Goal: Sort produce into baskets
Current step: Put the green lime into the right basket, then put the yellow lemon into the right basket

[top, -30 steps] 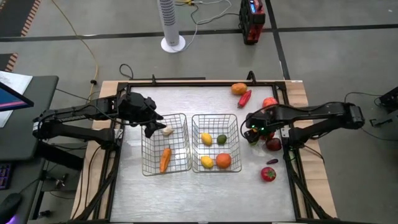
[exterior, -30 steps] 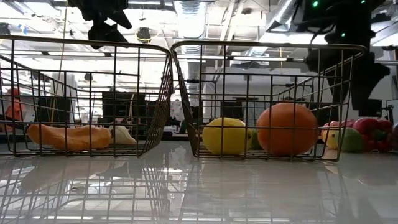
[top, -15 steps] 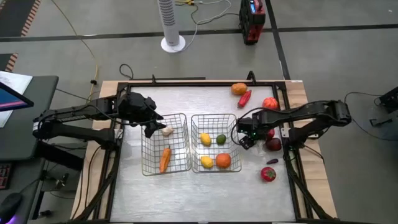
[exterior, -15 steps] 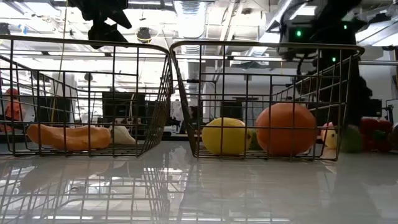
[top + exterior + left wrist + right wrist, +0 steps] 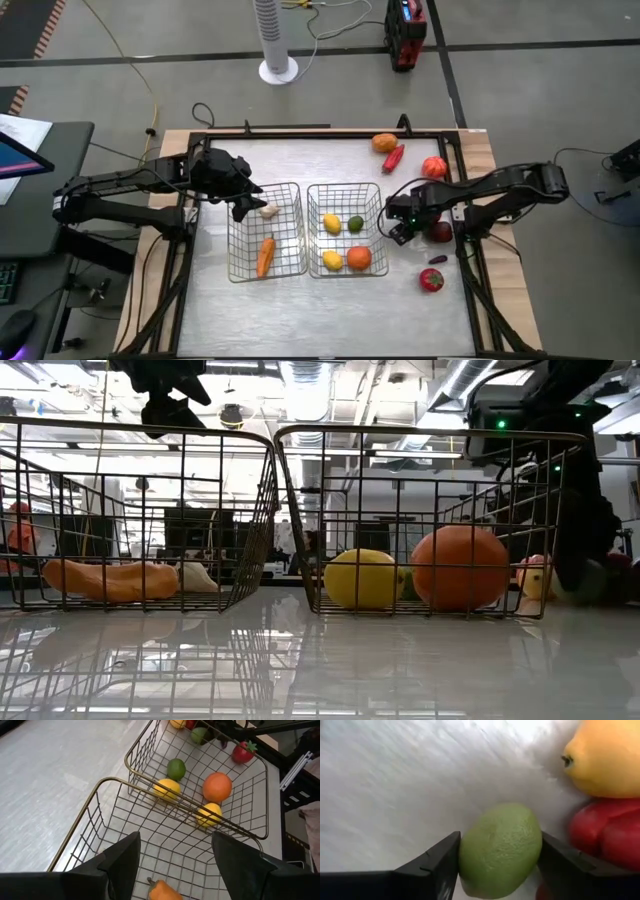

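My right gripper (image 5: 400, 228) is down at the table just right of the right basket (image 5: 383, 215), shut on a green lime (image 5: 500, 850). A yellow fruit (image 5: 605, 757) and a red piece (image 5: 605, 832) lie beside the lime. My left gripper (image 5: 175, 860) hangs open above the left basket (image 5: 232, 240), touching nothing. That basket holds an orange carrot (image 5: 265, 255) and a whitish bulb (image 5: 268, 211). The right basket holds two yellow fruits, a lime (image 5: 356, 224) and an orange (image 5: 359, 258). My right gripper pinches the green lime between its two fingers, one finger (image 5: 432, 867) on one side (image 5: 467, 852) and the other finger (image 5: 570, 867) on the opposite side (image 5: 536, 845). The fingers come from above, pointing down. The lime rests on the table.
More produce lies on the table's right part: an orange piece (image 5: 384, 143), a red pepper (image 5: 393, 158), a red round fruit (image 5: 433, 166), a dark red one (image 5: 440, 232) and a red one (image 5: 431, 280) nearer the front. The basket's wire wall stands close to my right gripper.
My right gripper has come down to the table beside the right basket, over the lime. In the low view it now stands in front of the produce that showed there before.
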Robot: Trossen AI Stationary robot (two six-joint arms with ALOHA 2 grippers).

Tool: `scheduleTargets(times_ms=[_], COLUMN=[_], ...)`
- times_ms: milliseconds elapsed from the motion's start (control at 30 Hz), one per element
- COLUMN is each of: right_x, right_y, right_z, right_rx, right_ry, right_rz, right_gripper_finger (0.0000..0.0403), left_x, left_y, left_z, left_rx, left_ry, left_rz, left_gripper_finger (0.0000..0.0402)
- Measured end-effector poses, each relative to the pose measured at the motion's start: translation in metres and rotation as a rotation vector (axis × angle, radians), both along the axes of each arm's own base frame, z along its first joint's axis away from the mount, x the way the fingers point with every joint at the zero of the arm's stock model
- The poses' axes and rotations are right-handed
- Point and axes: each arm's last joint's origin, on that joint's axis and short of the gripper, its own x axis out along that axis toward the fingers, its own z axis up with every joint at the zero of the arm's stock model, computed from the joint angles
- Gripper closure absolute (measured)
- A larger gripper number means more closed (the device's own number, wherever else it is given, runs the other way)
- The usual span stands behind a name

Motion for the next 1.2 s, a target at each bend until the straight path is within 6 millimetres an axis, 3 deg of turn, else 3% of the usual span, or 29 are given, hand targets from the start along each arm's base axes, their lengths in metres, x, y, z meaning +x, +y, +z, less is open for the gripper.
scheduleTargets(times_ms=[133, 333, 500, 600, 733, 967, 1100, 1200], right_x=[0.003, -0.003, 0.004, 0.015, 0.038, 0.078, 0.08, 0.069], right_y=[0.002, -0.005, -0.008, -0.01, -0.009, -0.011, -0.02, -0.027], right_z=[0.019, 0.084, 0.141, 0.162, 0.167, 0.144, 0.135, 0.135], right_rx=[0.072, 0.073, 0.044, 0.029, 0.015, 0.098, 0.151, 0.123], right_ry=[-0.061, -0.137, -0.43, -0.579, -0.716, -0.72, -0.67, -0.609], right_rz=[0.018, -0.015, -0.029, -0.023, -0.009, 0.043, 0.042, -0.007], right_gripper_finger=[0.0154, 0.0156, 0.0157, 0.0157, 0.015, 0.0081, 0.0035, 0.0023], left_x=[0.0, 0.0, 0.0, 0.0, 0.0, 0.0, 0.0, 0.0], left_y=[0.0, 0.0, 0.0, 0.0, 0.0, 0.0, 0.0, 0.0], left_z=[0.0, 0.0, 0.0, 0.0, 0.0, 0.0, 0.0, 0.0], left_rx=[-0.002, -0.003, -0.001, 0.002, 0.012, 0.002, -0.005, -0.012], left_ry=[0.0, 0.0, -0.001, -0.001, 0.0, -0.001, -0.002, -0.003], left_rz=[-0.002, -0.002, -0.002, -0.003, 0.008, 0.008, 0.0, -0.008], left_gripper_finger=[0.0168, 0.0168, 0.0168, 0.0168, 0.0168, 0.0168, 0.0168, 0.0168])
